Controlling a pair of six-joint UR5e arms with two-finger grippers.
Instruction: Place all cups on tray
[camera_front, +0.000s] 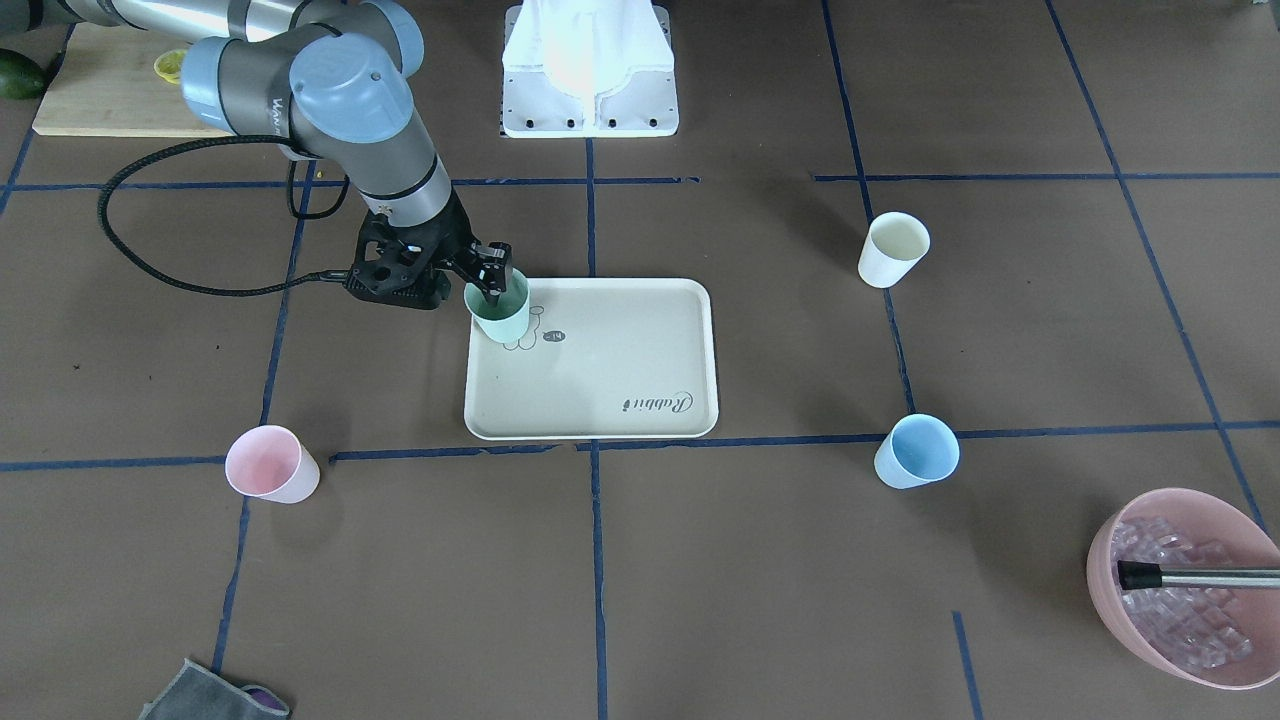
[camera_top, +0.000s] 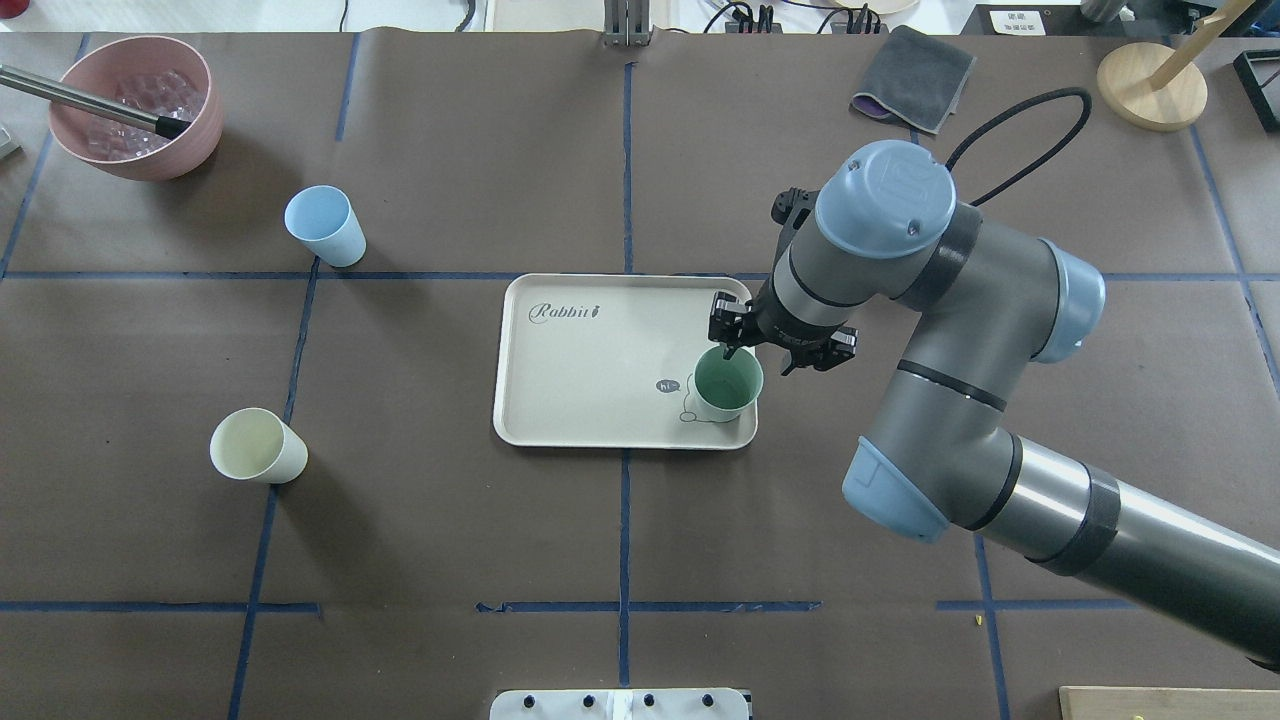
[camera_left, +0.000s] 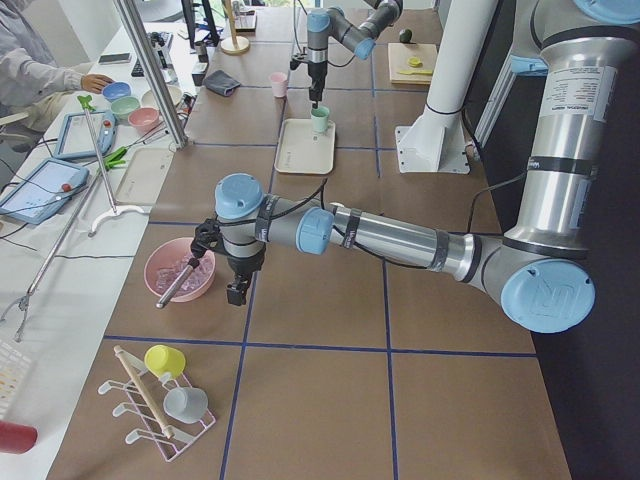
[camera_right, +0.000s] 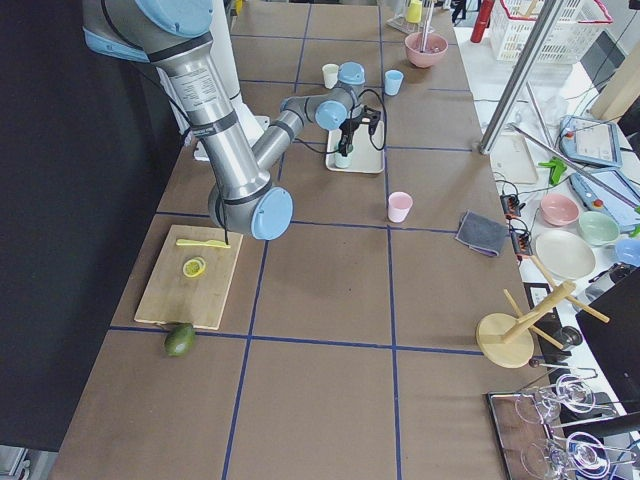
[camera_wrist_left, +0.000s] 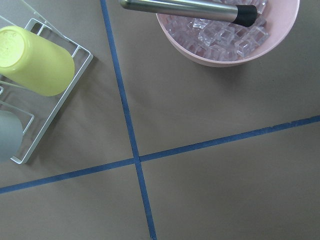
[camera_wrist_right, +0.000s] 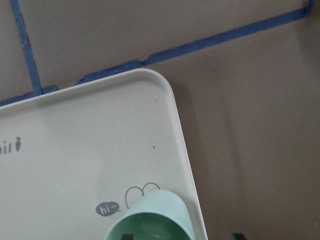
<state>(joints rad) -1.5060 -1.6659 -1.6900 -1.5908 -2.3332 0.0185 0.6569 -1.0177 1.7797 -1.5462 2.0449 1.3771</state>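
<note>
Seen from across the desk, the pink cup (camera_front: 270, 478) stands alone on the desk, well apart from the right pincer (camera_front: 492, 275) and at roughly 7 o'clock from it. That pincer hangs over the 10 o'clock corner of the tray (camera_front: 620, 400). Its jaws look parted astride the rim of the mint cup (camera_front: 500, 315), one inside and one outside. The cup stands upright on the tray, apparently set down.

Off the tray, the cream cup (camera_front: 890, 252) at 2 o'clock and the blue cup (camera_front: 915, 452) at 4 o'clock stand mouth-up on the desk. Far right, the left pincer (camera_left: 235, 290) hovers beside the ice bowl (camera_front: 1180, 497); I cannot tell whether it is parted. The pink cup lies nearer the right arm, which would likely take it from above.
</note>
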